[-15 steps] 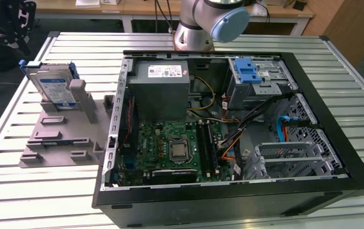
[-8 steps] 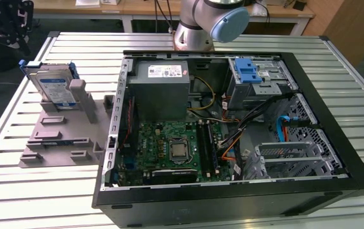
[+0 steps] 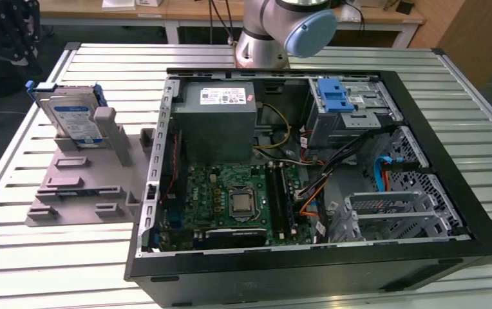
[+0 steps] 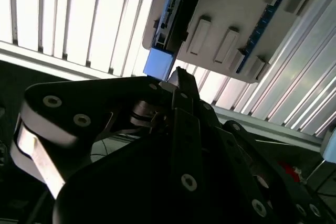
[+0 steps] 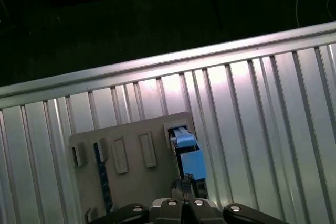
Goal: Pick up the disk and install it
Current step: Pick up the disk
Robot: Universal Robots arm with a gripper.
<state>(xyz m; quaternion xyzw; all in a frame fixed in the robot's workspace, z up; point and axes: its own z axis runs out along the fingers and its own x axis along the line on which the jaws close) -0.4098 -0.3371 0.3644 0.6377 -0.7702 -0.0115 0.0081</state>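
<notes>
A: How is the arm posed?
B: The gripper points down toward the stand, in line with the end that holds the disk, and well apart from it. Its tips are pressed together with nothing between them.
A: Where is the disk?
B: It stands upright on edge in the stand's slot, framed by a blue carrier. Nothing grips it. The stand lies on the slatted table just beside the case, at the exterior view's left.
A: And the rest of the arm?
B: The arm rises from the table beyond the case. A joint with a blue cap hangs above the case's far wall.
A: Is any writing legible?
B: No. The disk has a white-and-blue label, but its print is too small to make out. Inside the case, against the far wall, a grey box carries a white sticker that is equally unreadable. A blue clip sits in the case's far corner.
</notes>
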